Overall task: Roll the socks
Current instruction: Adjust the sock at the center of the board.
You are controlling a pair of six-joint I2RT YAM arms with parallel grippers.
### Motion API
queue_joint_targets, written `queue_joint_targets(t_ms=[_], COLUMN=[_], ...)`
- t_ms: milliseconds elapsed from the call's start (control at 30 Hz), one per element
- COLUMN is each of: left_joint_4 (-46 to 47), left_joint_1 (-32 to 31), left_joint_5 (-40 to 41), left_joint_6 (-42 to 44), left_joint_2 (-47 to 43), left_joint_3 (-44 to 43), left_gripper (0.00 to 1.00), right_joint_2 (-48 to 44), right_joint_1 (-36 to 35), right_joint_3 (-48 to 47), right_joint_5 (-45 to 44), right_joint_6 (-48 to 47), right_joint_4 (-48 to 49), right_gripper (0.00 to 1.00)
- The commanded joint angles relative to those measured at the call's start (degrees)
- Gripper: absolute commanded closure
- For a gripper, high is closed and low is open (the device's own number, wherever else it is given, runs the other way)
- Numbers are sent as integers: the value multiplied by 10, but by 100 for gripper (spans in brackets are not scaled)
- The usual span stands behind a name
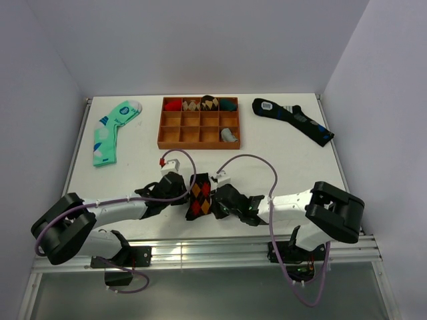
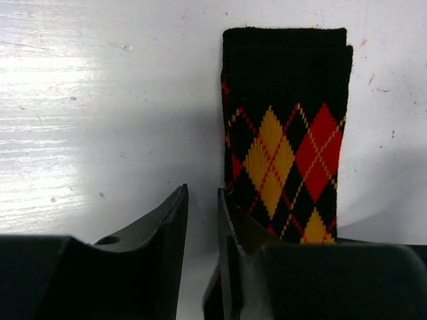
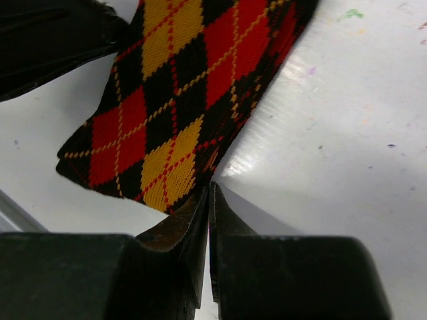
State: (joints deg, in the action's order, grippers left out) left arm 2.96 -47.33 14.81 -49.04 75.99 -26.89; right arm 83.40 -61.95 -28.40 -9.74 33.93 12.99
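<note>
While the argyle sock (image 1: pixel 201 197) is lying flat on the table (image 1: pixel 287 160) near the arm bases, both arms are reaching low toward it from opposite sides, the left gripper (image 2: pixel 200 197) standing slightly open at one edge, the right gripper (image 3: pixel 209 190) sitting fully closed at the other.

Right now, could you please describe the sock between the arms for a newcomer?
Find the wooden tray on the far side. In front of it, toward the near edge, lies a black sock with red and orange diamonds; its neighbours are a mint sock and a navy sock.
</note>
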Motion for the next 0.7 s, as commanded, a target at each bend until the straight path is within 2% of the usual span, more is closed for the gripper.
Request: queue_joint_targets(t_ms=[0,267,433,667], left_joint_4=[27,35,20,-18], left_joint_1=[1,1,0,12], left_joint_5=[-14,-24,-17,-6], left_joint_6=[3,24,21,17], left_joint_2=[4,14,7,-56], left_joint_3=[-10,-25,-27,-18], left_gripper=[70,70,69,63], right_joint_2=[9,5,-7,-140], right_joint_1=[-16,-27,-29,-33], right_joint_3=[-10,-7,-4,37], right_joint_5=[-11,-5,-38,-74], right_joint_6=[18,11,5,-31], right_joint_4=[4,11,-17,-23], right_gripper=[90,90,89,80])
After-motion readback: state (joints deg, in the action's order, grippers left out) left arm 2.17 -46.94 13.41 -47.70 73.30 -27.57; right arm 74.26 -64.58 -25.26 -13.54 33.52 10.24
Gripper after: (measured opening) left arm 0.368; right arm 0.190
